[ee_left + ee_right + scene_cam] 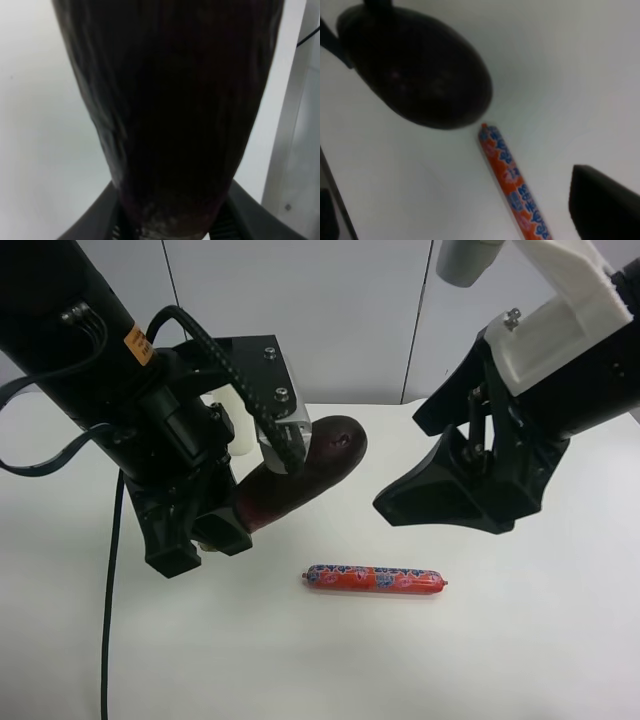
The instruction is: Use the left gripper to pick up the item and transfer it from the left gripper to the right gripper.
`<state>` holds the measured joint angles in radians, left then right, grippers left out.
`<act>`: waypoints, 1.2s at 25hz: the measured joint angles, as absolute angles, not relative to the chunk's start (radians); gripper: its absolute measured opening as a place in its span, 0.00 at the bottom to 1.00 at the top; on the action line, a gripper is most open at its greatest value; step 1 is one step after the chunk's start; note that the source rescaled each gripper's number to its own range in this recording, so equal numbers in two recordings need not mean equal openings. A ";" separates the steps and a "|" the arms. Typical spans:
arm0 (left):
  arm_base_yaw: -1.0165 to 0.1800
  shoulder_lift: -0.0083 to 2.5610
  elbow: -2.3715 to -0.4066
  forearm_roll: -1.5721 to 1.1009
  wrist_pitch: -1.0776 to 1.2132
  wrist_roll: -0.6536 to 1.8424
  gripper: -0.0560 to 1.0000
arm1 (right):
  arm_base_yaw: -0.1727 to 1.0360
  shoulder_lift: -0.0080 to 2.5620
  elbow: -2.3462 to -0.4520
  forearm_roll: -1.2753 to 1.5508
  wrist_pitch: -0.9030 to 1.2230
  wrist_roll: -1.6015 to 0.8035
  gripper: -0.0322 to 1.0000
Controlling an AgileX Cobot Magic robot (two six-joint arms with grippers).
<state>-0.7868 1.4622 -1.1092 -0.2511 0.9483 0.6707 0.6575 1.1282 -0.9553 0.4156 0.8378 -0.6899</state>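
Two pincers: left pincer clamps the eggplant at one end, right pincer gapes empty near its tip; print on the sausage is unreadable

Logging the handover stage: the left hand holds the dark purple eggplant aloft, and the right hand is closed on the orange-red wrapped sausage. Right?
Not quite. The orange-red wrapped sausage lies on the white table; the right hand is open and empty, as the right wrist view shows. The left hand does hold the dark purple eggplant aloft.
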 joint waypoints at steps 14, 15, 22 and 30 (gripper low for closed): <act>-0.787 1.462 -1.109 -0.250 0.890 0.975 0.06 | 0.684 1.128 -0.955 0.565 0.817 -0.798 0.96; -0.787 1.462 -1.109 -0.250 0.879 0.988 0.06 | 0.684 1.128 -0.955 0.574 0.817 -0.806 0.96; -0.787 1.462 -1.109 -0.252 0.832 1.025 0.06 | 0.684 1.128 -0.955 0.593 0.793 -0.836 0.96; -0.787 1.462 -1.109 -0.254 0.808 1.040 0.06 | 0.684 1.151 -0.955 0.605 0.744 -0.850 0.95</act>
<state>-0.7868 1.4622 -1.1092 -0.2542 0.8083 1.0400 0.6844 1.1514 -0.9553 0.6048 0.7445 -0.8504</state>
